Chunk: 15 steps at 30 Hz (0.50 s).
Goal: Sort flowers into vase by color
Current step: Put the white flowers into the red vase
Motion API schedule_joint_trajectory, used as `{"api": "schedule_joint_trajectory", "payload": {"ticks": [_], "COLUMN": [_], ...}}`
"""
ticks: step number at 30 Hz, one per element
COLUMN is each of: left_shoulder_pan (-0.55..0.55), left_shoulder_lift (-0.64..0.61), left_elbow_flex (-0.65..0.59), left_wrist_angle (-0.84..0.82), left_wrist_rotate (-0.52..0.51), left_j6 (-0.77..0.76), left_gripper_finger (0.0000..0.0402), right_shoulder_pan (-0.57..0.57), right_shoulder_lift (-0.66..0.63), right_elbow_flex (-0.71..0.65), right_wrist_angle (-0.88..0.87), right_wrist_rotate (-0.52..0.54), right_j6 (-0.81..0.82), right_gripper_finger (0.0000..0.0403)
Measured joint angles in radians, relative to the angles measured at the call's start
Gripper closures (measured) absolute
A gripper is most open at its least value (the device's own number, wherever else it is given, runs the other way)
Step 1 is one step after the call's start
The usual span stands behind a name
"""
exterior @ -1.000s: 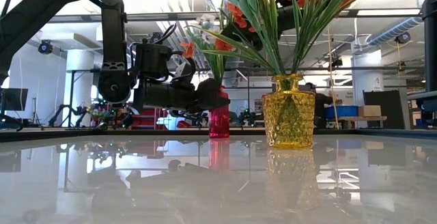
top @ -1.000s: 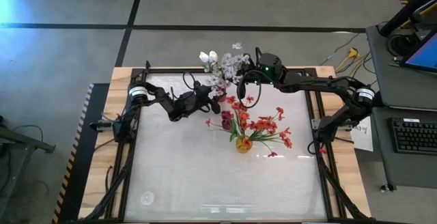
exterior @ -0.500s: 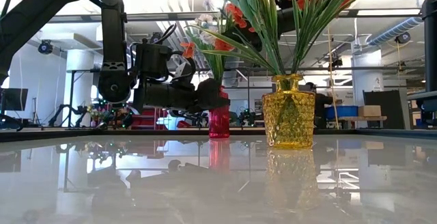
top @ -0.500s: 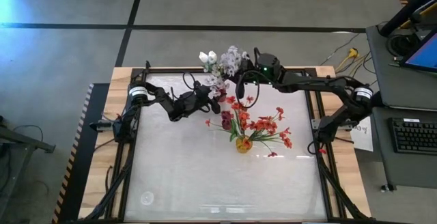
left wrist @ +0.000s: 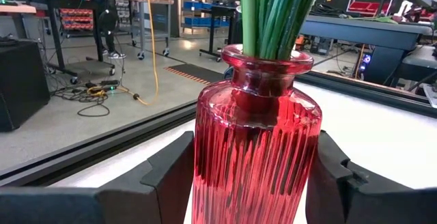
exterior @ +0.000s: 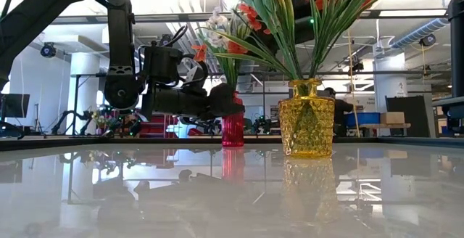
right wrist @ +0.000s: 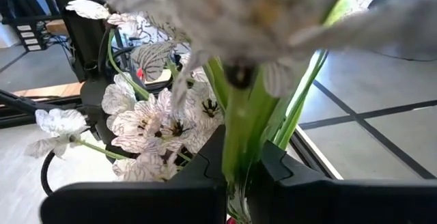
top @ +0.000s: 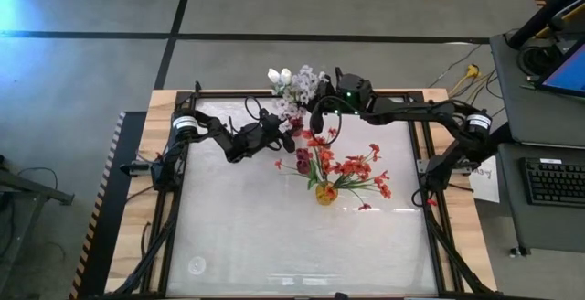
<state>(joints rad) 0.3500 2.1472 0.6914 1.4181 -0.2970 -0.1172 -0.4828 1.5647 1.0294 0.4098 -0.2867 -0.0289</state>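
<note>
The left claw [left wrist: 249, 183] clasps the ribbed red vase [left wrist: 254, 142] between its two fingers [left wrist: 167, 176], holding it upright near the table's [top: 274, 236] far edge. The right claw [right wrist: 235, 176] is closed on the green stem of a white blossom spray [right wrist: 147, 125], held above that red vase beside the white tulips [top: 280, 77]. Nearer the table's middle, a yellow vase [exterior: 307, 118] holds the red-orange flowers [top: 352, 166] and dark red tulips [top: 303, 160].

My black fingers [left wrist: 171, 176] beside a ribbed red glass vase [left wrist: 256, 149], green stems [left wrist: 273, 12], yellow knobbed vase [exterior: 307, 119], white dark-veined blossoms [right wrist: 147, 118], red-orange flowers [top: 352, 167].
</note>
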Motion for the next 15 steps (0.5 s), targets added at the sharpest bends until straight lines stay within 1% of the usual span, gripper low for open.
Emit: {"api": "schedule_joint_trajectory", "payload": {"ticks": [15], "left_shoulder_pan": [0.000], "left_shoulder_lift": [0.000], "left_elbow_flex": [0.000], "left_wrist_angle": [0.000], "left_wrist_rotate": [0.000], "left_j6": [0.000], "left_gripper_finger": [0.0202], "right_shoulder_pan": [0.000], "right_shoulder_lift": [0.008], "right_elbow_flex": [-0.001], "right_wrist_angle": [-0.009], "right_wrist_rotate": [0.000], "right_j6": [-0.016], "right_gripper_finger": [0.0385]}}
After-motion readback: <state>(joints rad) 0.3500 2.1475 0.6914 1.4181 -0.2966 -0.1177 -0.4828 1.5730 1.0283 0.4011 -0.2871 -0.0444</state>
